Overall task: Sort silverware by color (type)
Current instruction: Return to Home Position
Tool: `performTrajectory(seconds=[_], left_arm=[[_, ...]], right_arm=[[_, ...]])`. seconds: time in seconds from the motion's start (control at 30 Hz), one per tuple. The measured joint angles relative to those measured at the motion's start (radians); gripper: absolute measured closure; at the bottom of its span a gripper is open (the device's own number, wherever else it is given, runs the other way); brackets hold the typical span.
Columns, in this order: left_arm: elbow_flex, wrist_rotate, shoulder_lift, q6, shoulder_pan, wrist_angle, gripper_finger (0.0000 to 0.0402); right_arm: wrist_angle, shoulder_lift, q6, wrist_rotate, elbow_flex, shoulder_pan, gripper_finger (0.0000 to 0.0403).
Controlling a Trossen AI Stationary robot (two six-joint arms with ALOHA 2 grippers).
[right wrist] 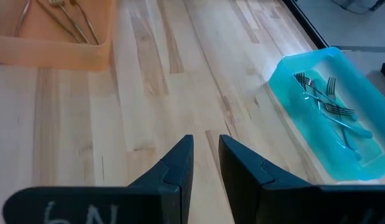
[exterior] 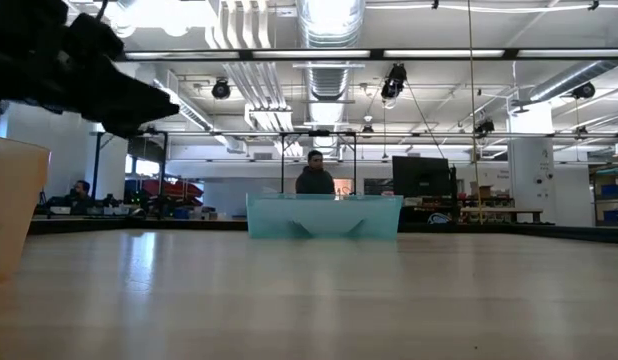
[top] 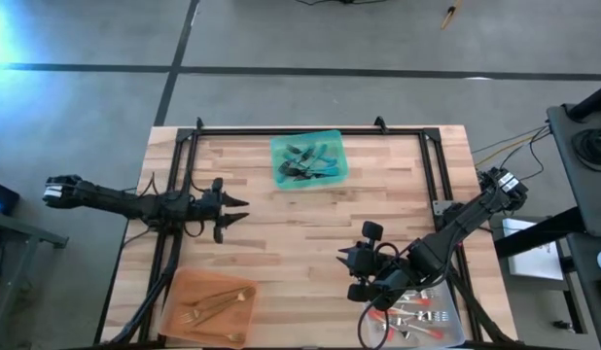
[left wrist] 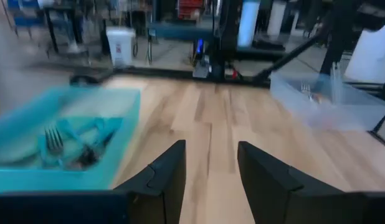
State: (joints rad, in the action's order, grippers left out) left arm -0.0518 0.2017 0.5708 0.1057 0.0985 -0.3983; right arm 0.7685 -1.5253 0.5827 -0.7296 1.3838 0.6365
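Teal-handled forks (top: 308, 163) lie in the teal tray (top: 277, 156) at the table's far middle, also in the left wrist view (left wrist: 68, 146) and the right wrist view (right wrist: 329, 106). Gold forks (top: 215, 303) lie in the orange tray (top: 179, 292) at the near left. Red-handled silverware (top: 417, 316) lies in the clear tray (top: 454, 335) at the near right. My left gripper (top: 240, 209) hovers open at the table's left, fingers (left wrist: 161, 174) pointing right. My right gripper (top: 351, 262) hovers beside the clear tray, fingers (right wrist: 180, 165) a narrow gap apart, holding nothing.
A black metal frame (top: 310, 129) runs along the table's far edge and down both sides. Bare wood (top: 300, 233) lies between the three trays. In the low view, a person (exterior: 315, 175) stands in the room behind the teal tray (exterior: 324, 215).
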Motion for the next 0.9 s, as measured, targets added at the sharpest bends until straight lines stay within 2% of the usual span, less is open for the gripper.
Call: performTrajectory(seconds=[0.17,0.37,0.63,0.9], left_arm=[[0.041,-0.001,-0.165,-0.145,-0.004,0.095,0.0274],[0.041,-0.002,-0.374,-0.146,-0.007,0.26,0.0274],[0.042,-0.002,-0.563,-0.146,-0.019,0.281,0.0274],[0.039,-0.002,-0.547,-0.146,-0.021,0.251,0.0274]], right_arm=[[-0.001,0.0,0.0,0.0,0.0,0.0,0.0335],[-0.003,0.0,0.0,0.0,0.0,0.0,0.0335],[-0.004,0.0,0.0,0.0,0.0,0.0,0.0335],[-0.016,0.0,0.0,0.0,0.0,0.0,0.0335]])
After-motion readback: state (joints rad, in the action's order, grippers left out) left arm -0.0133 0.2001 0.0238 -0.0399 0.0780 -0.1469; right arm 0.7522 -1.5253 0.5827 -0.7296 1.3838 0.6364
